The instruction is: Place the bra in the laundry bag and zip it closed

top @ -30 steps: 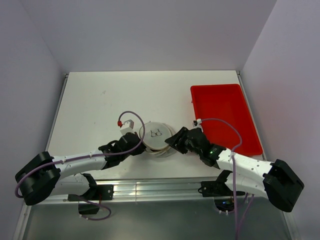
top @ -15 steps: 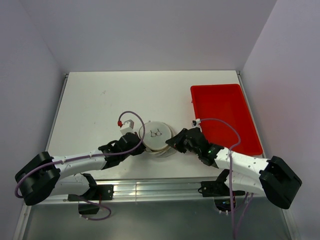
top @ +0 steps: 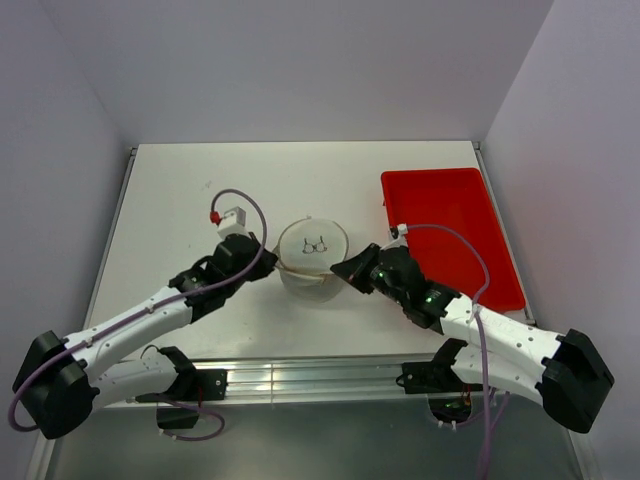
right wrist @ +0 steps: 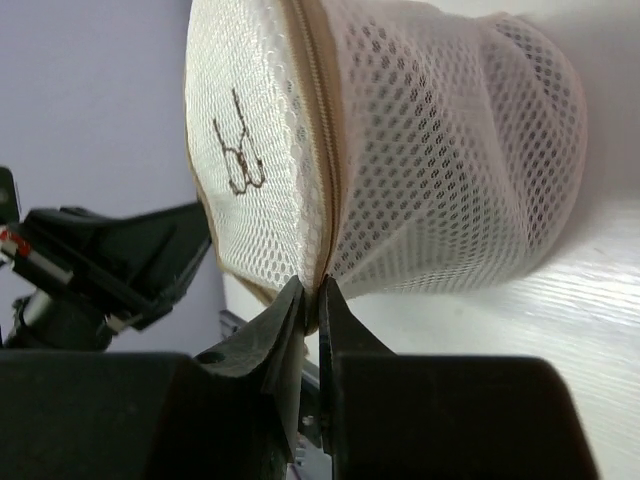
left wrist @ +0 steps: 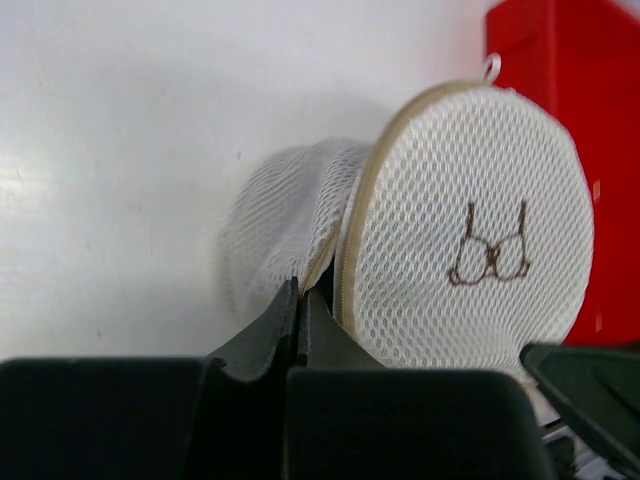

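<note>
The laundry bag (top: 312,252) is a white mesh drum with a tan zipper rim and a small bra outline drawn on its round lid. It is held up between my two grippers. My left gripper (top: 274,268) is shut on the bag's left rim; its tips pinch the mesh edge in the left wrist view (left wrist: 300,292). My right gripper (top: 342,273) is shut on the zipper rim on the bag's right side (right wrist: 313,296). The bag (left wrist: 470,250) shows large in both wrist views (right wrist: 430,150). The black bra is not visible in any view.
A red tray (top: 450,220) stands at the right of the white table (top: 200,190), close behind my right arm; its corner shows in the left wrist view (left wrist: 570,60). A metal rail (top: 300,375) runs along the near edge.
Both grippers have moved away from the near edge with the bag. The left arm has swung up and left. The bag now stands taller and further back than before.
</note>
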Action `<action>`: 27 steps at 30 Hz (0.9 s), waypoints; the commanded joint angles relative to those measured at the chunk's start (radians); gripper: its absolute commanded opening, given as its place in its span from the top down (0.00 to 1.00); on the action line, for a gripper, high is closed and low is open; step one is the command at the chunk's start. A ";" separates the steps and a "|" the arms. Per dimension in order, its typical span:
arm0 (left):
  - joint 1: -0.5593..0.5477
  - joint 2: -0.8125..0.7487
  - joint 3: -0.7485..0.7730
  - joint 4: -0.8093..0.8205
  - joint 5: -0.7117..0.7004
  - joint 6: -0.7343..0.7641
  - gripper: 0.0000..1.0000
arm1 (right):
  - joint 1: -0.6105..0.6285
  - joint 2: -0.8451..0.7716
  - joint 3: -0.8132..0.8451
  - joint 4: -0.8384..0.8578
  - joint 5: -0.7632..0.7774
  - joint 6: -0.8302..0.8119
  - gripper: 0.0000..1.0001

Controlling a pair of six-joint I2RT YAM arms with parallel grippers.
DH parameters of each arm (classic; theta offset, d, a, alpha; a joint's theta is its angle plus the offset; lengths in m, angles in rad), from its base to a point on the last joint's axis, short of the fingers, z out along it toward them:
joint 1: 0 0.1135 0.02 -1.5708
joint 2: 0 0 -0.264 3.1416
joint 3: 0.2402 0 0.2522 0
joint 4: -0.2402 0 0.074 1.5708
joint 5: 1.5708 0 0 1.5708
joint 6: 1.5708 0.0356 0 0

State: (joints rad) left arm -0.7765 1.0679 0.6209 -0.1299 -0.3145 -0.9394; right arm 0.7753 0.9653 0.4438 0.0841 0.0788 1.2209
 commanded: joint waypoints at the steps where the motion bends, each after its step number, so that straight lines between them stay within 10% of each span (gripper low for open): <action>1: 0.080 -0.031 0.097 -0.086 -0.041 0.105 1.00 | -0.008 -0.034 0.065 -0.075 0.042 -0.057 1.00; 5: 0.086 0.021 0.152 -0.045 0.015 0.192 0.97 | -0.007 0.004 0.093 -0.073 0.033 -0.049 1.00; 12: 0.075 -0.042 0.102 0.033 0.080 0.254 0.48 | -0.007 0.050 0.107 -0.052 0.039 -0.017 1.00; 27: -0.349 -0.010 0.056 0.220 0.110 0.301 0.59 | -0.005 0.085 0.154 -0.099 0.056 -0.021 1.00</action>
State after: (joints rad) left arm -1.0855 1.0214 0.6933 -0.0128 -0.2386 -0.6399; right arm 0.7746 1.0386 0.5407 0.0093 0.1078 1.2102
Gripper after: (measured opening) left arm 0.422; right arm 0.120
